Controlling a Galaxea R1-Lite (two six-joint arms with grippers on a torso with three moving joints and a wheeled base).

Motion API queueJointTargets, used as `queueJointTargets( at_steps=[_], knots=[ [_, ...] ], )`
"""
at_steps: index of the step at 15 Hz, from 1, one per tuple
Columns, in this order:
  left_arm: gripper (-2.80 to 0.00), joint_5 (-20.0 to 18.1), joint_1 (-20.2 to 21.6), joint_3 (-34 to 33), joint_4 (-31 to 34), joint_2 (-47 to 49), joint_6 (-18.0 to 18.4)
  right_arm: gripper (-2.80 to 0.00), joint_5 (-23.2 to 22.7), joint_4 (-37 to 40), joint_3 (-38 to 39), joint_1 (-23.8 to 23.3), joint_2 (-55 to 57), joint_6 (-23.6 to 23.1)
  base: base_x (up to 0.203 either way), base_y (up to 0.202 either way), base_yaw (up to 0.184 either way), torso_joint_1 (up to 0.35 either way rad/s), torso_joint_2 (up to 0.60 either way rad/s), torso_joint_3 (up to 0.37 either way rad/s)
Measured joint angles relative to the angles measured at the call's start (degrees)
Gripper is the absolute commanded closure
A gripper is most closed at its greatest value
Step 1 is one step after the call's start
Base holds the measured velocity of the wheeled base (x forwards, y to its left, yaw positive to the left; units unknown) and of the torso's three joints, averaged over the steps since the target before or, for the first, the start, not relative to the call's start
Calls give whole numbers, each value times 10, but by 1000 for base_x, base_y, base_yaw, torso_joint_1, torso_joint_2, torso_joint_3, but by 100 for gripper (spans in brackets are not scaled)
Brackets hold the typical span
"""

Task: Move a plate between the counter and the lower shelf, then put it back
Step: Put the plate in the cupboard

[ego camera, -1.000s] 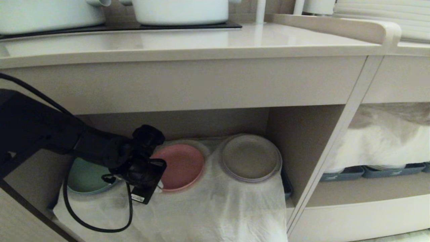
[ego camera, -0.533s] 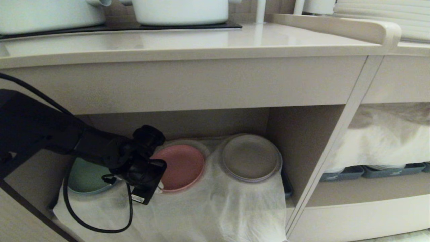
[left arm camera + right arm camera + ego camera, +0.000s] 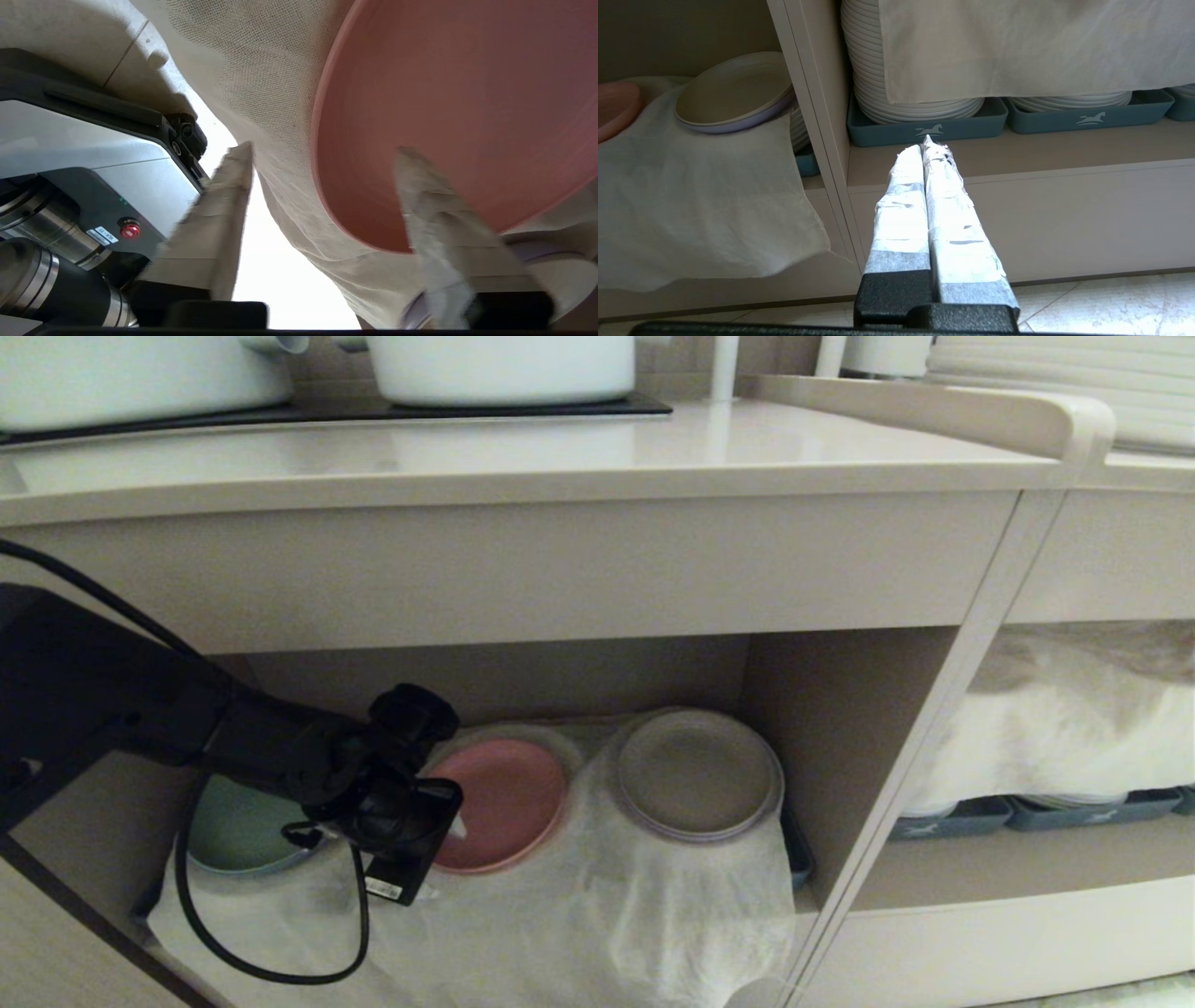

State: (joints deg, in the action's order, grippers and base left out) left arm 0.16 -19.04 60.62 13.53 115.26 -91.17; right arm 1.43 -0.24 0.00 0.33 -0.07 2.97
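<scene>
Looks light, stiff and slick: best pinched at the plate rim lying between the spread left gripper fingers.

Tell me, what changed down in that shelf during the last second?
The left gripper opened its jaws and let go of the small round pink plastic plate, which settled slightly lower on the wrinkled white cloth. The arm, green plate and brown-grey plate stayed put.
</scene>
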Motion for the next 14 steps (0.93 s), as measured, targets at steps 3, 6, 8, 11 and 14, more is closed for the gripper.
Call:
queueJointTargets(
  at_steps=[3, 6, 8, 11, 14],
  knots=[
    [-280, -1, -1, -1, 6, -2, 0, 0, 0, 0, 0, 0, 0, 0, 0, 0, 0, 0, 0, 0],
    [-280, -2, -6, -1, 14, -5, -2, 0, 0, 0, 0, 0, 0, 0, 0, 0, 0, 0, 0, 0],
    [-280, -3, -11, -1, 14, -9, -2, 0, 0, 0, 0, 0, 0, 0, 0, 0, 0, 0, 0, 0],
    [-280, -2, -17, -1, 15, -15, -5, 0, 0, 0, 0, 0, 0, 0, 0, 0, 0, 0, 0, 0],
    [-280, -2, -18, -2, 24, -18, -5, 0, 0, 0, 0, 0, 0, 0, 0, 0, 0, 0, 0, 0]
  ],
)
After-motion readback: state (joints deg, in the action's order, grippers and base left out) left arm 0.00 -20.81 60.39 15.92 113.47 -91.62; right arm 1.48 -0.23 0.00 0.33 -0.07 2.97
